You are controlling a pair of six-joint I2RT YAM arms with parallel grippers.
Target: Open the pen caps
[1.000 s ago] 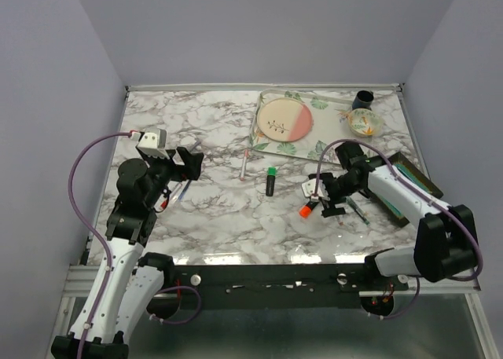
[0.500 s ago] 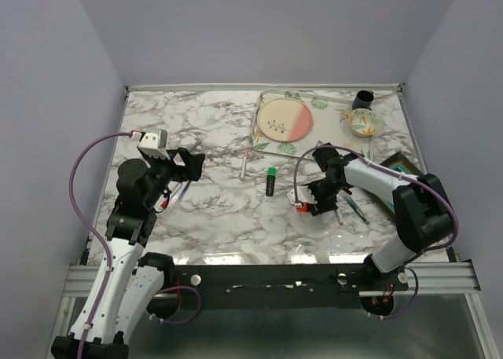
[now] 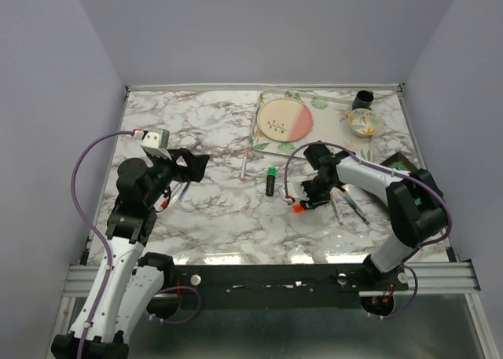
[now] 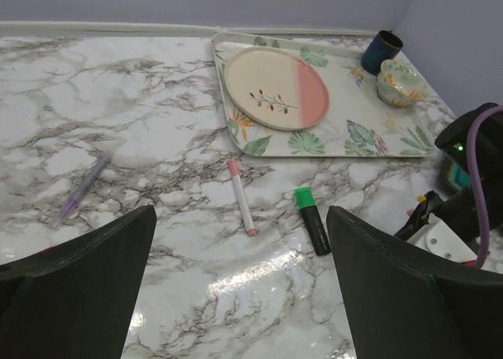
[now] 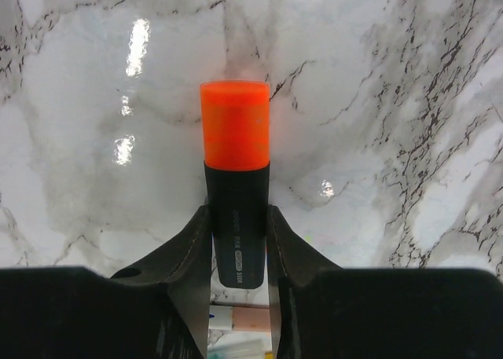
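Orange cap (image 5: 235,125) projects straight ahead of the right gripper (image 5: 236,214), just beyond its fingertips and fully exposed. I find the two fingers pressed against opposite sides of the black barrel (image 5: 237,253) directly behind the cap, pinching the barrel and not the cap itself. I judge this hold deliberate: it fixes the body and leaves the cap free for a pull from the far end. The highlighter sits low at the marble table (image 5: 377,100); whether it rests there or is lifted clear I cannot tell. The left gripper (image 4: 240,217) is spread to its full width and holds nothing, with the orange cap well off to its right. Ahead of it, within the span of its fingers but well apart from them, lie a pink pen (image 4: 240,195) and a highlighter with its green cap (image 4: 303,197) seated. Assessment: no cap is off yet, and the left gripper would have to cross over to take the orange one.
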